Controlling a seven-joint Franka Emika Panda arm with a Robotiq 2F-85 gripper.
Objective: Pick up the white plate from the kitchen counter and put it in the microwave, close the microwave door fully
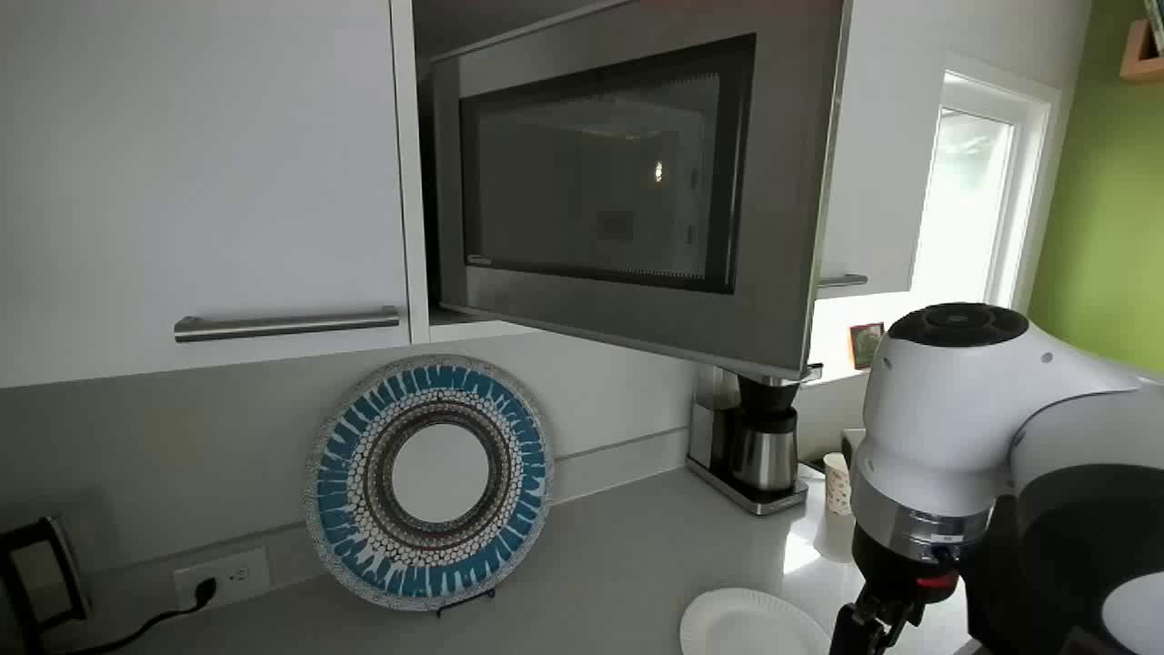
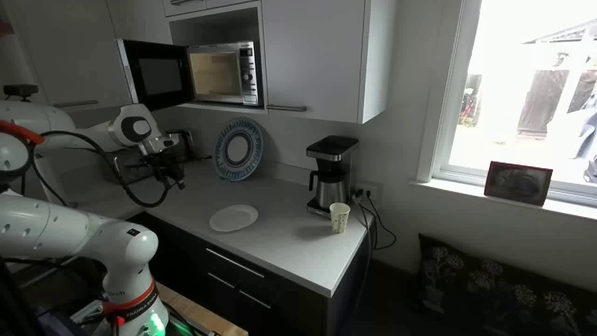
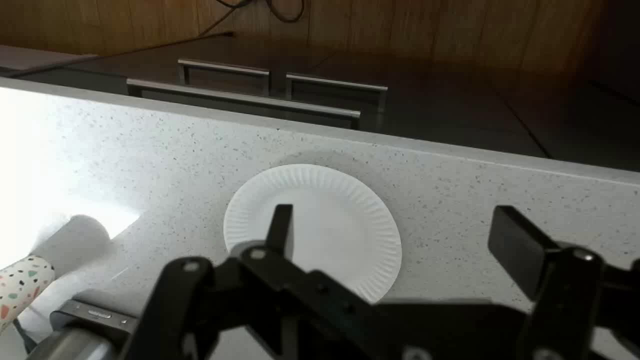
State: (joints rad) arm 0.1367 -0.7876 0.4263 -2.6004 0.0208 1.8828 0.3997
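Observation:
The white plate lies flat on the kitchen counter in both exterior views (image 1: 750,623) (image 2: 233,218) and in the wrist view (image 3: 332,225). The light grey kitchen counter (image 2: 284,240) also shows in the wrist view (image 3: 450,200). My gripper (image 3: 395,225) is open and empty, jaws wide apart above the counter. In the wrist view one finger overlaps the plate and the other is past its right edge. The gripper also shows in both exterior views (image 1: 866,629) (image 2: 175,178). The microwave (image 2: 247,74) sits in a cabinet recess, its microwave door (image 2: 161,77) (image 1: 782,182) swung wide open.
A blue-and-white patterned plate (image 1: 523,464) (image 2: 254,151) stands upright against the wall. A coffee maker (image 1: 764,450) (image 2: 332,175) and a paper cup (image 2: 339,217) (image 3: 22,287) stand on the counter. The open door juts out above the counter near the arm. A picture frame (image 2: 517,183) stands on the windowsill.

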